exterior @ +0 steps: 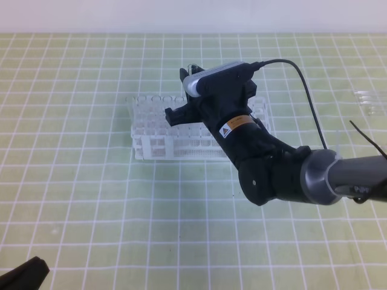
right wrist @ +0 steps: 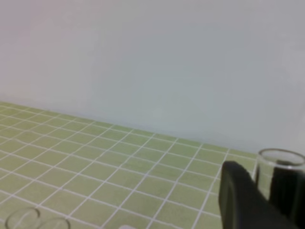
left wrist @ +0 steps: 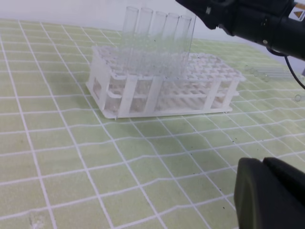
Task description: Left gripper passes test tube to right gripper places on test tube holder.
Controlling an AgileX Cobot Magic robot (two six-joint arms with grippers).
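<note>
Clear glass, thin-walled and round at the mouth: the test tube (right wrist: 280, 174) stands upright between my right gripper's (exterior: 188, 90) black fingers (right wrist: 240, 198), clamped there, its open rim showing in my right wrist view. From the left wrist view it (left wrist: 189, 43) is the rightmost of six tubes standing in a row, its lower part already down in the holder (left wrist: 143, 93) at the back row, my black right arm above it.

The holder is one white plastic rack, a rectangular lattice of square holes in two tiers with open sides. It sits flat on the mat (exterior: 91, 199), and from above my right arm covers its right half. The other five tubes (left wrist: 143, 40) are the same clear glass, upright, side by side and nearly touching.

My left gripper (left wrist: 269, 195) is a blunt black shape low in its own view, well apart from the rack; its fingers are together and hold nothing.

The mat is pale green, gridded with white lines, slightly rippled. Several more glass tubes (exterior: 369, 98) lie flat at the far right; I cannot count them.
</note>
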